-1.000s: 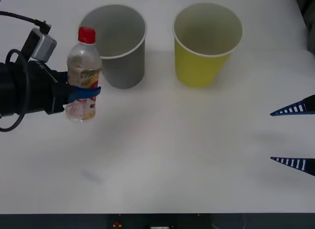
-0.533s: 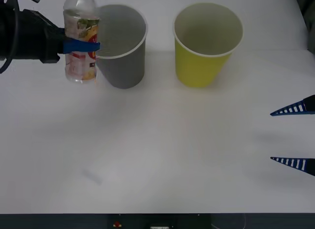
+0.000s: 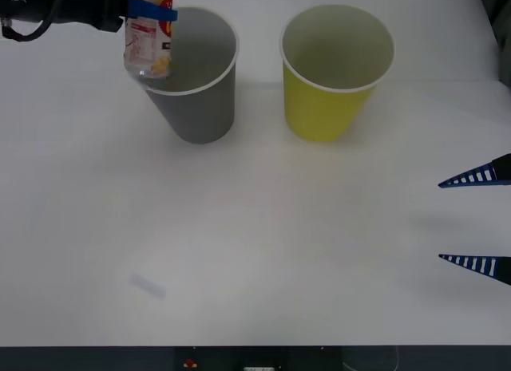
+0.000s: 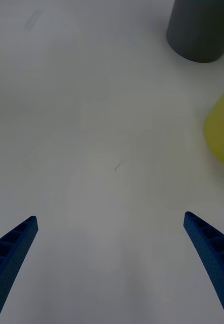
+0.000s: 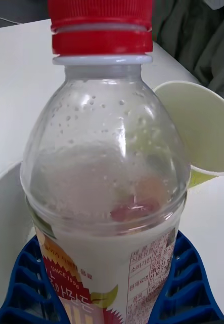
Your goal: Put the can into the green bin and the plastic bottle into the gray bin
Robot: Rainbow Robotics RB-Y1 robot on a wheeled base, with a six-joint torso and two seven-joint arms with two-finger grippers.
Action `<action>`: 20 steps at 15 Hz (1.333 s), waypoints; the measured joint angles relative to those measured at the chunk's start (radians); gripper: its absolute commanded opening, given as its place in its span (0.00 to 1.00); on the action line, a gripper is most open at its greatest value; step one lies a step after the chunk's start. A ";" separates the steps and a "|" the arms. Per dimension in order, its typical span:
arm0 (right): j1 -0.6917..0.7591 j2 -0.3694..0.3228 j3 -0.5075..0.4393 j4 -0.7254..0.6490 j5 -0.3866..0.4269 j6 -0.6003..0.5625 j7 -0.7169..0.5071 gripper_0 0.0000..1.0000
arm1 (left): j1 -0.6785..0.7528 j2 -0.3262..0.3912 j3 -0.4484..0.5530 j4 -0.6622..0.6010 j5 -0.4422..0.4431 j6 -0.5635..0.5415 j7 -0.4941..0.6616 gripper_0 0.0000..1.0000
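bottle (image 3: pixel 148 44) has risen with the left hand (image 3: pixel 152 10) gripping it, now over the gray bin's (image 3: pixel 196 108) left rim; release seems near. right hand (image 3: pixel 477 219) waits wide.

The left gripper (image 3: pixel 152 9) is clamped around the plastic bottle (image 3: pixel 148 42), holding it upright. The bottle's base hangs below the fingers, over the near-left rim of the gray bin (image 3: pixel 196 108). A yellow bin (image 3: pixel 331 100) stands farther right. The right gripper (image 3: pixel 477 219) is spread open, well apart from both bins.
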 measured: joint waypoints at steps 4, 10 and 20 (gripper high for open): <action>0.000 0.000 0.000 0.000 0.000 0.000 0.000 1.00 | -0.111 -0.037 -0.084 0.149 -0.025 0.021 -0.011 0.00; 0.000 0.000 0.000 0.000 0.000 0.000 0.000 1.00 | -0.122 -0.047 -0.099 0.167 -0.054 0.029 -0.022 1.00; 0.000 0.000 0.000 0.000 0.000 0.000 0.000 1.00 | -0.099 -0.030 -0.056 0.165 0.029 -0.021 -0.168 1.00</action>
